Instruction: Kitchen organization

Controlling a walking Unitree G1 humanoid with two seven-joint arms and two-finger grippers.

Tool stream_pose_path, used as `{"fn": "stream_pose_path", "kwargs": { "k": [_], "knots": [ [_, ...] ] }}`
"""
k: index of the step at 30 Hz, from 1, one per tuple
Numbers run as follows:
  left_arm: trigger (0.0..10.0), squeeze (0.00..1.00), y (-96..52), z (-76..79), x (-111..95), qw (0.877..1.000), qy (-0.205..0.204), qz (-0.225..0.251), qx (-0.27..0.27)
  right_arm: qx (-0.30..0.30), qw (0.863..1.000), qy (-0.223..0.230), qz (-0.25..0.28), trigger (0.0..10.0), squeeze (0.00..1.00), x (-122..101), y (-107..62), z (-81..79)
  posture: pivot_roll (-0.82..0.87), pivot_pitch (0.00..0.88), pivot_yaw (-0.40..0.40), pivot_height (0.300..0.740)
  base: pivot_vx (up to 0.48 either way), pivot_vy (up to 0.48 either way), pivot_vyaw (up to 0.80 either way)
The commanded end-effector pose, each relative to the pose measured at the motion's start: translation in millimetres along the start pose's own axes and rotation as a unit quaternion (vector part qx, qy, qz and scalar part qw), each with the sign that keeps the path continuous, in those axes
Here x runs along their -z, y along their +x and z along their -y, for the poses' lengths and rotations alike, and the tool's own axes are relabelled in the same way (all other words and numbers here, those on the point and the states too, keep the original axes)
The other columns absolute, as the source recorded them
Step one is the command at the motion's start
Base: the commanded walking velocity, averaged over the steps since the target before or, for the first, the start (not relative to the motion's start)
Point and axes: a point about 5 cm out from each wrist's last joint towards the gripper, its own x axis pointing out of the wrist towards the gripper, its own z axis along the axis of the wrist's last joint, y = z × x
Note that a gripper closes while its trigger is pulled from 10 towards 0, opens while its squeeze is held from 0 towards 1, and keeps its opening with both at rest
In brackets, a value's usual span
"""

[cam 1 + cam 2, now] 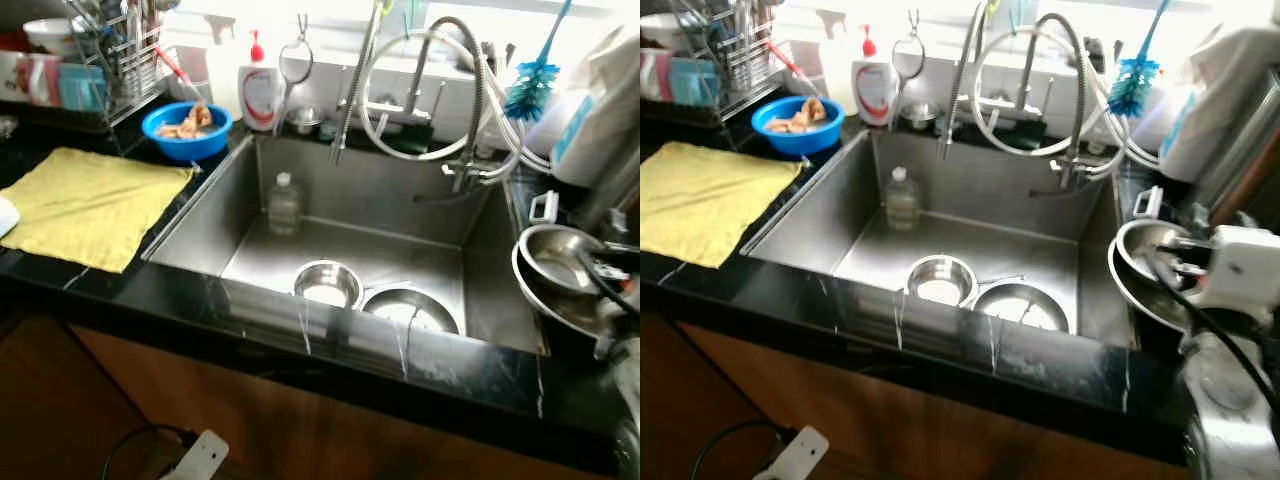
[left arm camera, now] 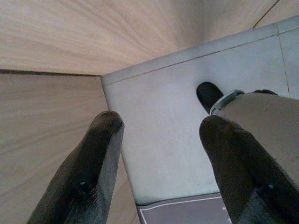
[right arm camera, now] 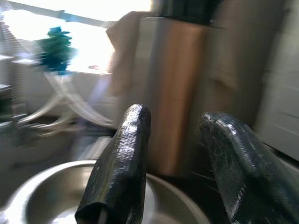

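A steel sink [image 1: 330,190] holds a small steel bowl [image 1: 327,284], a wider steel bowl [image 1: 410,308] beside it, and a clear bottle [image 1: 283,205] standing at the back wall. On the counter to the right sit stacked steel bowls [image 1: 550,265]. My right gripper [image 1: 1175,262] reaches over these bowls; in the right wrist view its fingers [image 3: 121,168] are spread apart above a bowl's rim [image 3: 37,186], holding nothing. My left gripper [image 2: 163,123] hangs idle and open beside a wooden cabinet, over the floor.
A yellow cloth [image 1: 85,205] lies on the black counter at left. Behind it stand a blue bowl [image 1: 186,130] of food, a dish rack [image 1: 110,50] and a soap bottle [image 1: 260,92]. Faucet hoses [image 1: 420,90] arch over the sink; a teal brush [image 1: 530,85] stands at right.
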Motion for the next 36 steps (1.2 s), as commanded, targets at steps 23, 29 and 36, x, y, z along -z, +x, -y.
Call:
{"fn": "stream_pose_path", "kwargs": {
  "k": [23, 29, 36],
  "knots": [
    [10.0, 0.0, -0.5, -1.3, 2.7, 1.0, 0.009, -0.001, -0.001, -0.016, 0.999, -0.014, -0.037, 10.0, 0.0, 28.1, -59.4, 43.0, -0.05, 0.0, -0.035, 0.74, 0.0, 0.0, 0.0],
    [10.0, 0.0, -0.4, -2.0, 1.9, 1.0, 0.01, 0.001, -0.002, -0.034, 0.998, -0.007, -0.043, 10.0, 0.0, 30.9, -66.1, 44.4, -0.05, 0.0, -0.034, 0.74, 0.0, 0.0, 0.0],
    [10.0, 0.0, -0.3, -2.3, 1.0, 1.0, 0.011, 0.002, -0.002, -0.034, 0.998, 0.0, -0.057, 10.0, 0.98, 39.5, -72.9, 43.6, -0.05, 0.0, -0.031, 0.74, 0.0, 0.0, 0.0]
  ]
}}
